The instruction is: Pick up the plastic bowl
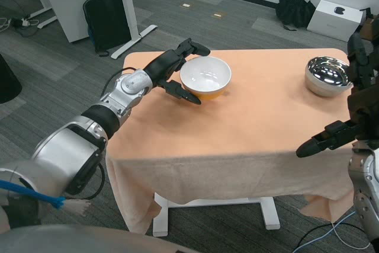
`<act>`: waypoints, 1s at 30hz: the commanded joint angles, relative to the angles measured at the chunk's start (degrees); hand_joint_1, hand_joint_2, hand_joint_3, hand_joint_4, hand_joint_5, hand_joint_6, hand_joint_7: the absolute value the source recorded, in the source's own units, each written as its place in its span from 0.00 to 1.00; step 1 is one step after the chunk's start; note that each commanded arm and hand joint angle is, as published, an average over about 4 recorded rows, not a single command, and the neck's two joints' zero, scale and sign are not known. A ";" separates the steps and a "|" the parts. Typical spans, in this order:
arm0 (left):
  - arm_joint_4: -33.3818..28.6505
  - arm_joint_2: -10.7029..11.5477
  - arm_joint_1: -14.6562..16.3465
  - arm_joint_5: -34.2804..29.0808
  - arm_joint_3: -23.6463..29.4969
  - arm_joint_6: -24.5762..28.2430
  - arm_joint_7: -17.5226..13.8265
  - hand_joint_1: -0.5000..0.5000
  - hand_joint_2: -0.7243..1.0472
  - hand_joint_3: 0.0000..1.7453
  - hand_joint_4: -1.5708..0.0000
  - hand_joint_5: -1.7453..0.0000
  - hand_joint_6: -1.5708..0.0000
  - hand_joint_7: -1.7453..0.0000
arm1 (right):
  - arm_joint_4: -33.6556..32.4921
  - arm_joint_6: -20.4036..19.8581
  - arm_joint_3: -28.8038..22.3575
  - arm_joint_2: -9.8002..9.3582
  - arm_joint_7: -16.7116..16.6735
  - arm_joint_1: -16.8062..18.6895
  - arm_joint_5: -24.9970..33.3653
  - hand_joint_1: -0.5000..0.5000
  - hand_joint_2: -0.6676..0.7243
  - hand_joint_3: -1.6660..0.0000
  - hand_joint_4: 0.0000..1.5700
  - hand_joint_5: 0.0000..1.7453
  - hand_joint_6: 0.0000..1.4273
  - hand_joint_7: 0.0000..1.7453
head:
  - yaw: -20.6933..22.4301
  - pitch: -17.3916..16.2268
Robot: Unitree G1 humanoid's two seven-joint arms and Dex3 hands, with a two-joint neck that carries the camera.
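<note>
Plastic bowl (pixel 205 77), white inside with an orange-yellow outer wall, standing upright on the peach tablecloth (pixel 237 128) in the far-left part of the table, mouth up and apparently empty. Being round, it offers no long axis; any approach across the rim is equivalent. The left hand (pixel 178 71) lies immediately to the bowl's left, at rim height, with the bowl's left wall set in the gap between its fingers: the upper fingers (pixel 195 47) reach over the far-left rim, the lower finger (pixel 185 94) runs under the near-left wall. The fingers are spread wide around the wall and do not yet visibly clamp it; whether any pad touches the bowl cannot be told. The left forearm (pixel 121 96) extends forward and rightward from the lower left, low over the table's left edge. The left hand is plainly the nearer of the 2. The right hand (pixel 346 117) waits at the right edge of the picture, well apart from the plastic bowl, fingers loosely apart and holding nothing. A polished steel bowl (pixel 327 76) stands at the far-right corner. Judged step: closing on the wall, then lifting.
</note>
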 commanded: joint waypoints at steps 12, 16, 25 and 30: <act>-15.76 1.89 4.18 -3.60 -0.56 3.65 -2.65 0.02 0.80 1.00 0.00 0.00 0.05 0.16 | -0.04 -0.68 -0.60 -0.21 -0.22 1.40 0.61 0.00 0.86 1.00 0.00 0.00 0.00 0.00 | -13.89 9.28; -18.33 1.82 4.43 -3.60 -0.91 4.96 -2.76 0.02 0.80 1.00 0.00 0.00 0.05 0.16 | -0.17 -0.68 -0.58 -0.36 -0.22 1.40 0.70 0.00 0.86 1.00 0.00 0.00 0.00 0.00 | -21.41 12.94; -18.95 1.71 3.26 -4.00 -3.19 6.79 -3.16 0.02 0.80 1.00 0.00 0.00 0.05 0.16 | -1.36 -1.58 -1.04 -0.80 -0.71 1.87 1.07 0.00 0.86 1.00 0.00 0.00 0.00 0.00 | -33.69 16.66; -18.95 1.30 2.45 -4.13 -4.38 7.07 -3.29 0.02 0.80 1.00 0.00 0.00 0.05 0.16 | -2.41 -1.60 -1.19 -1.59 -0.75 2.20 1.22 0.00 0.86 1.00 0.00 0.00 0.00 0.00 | -34.50 17.73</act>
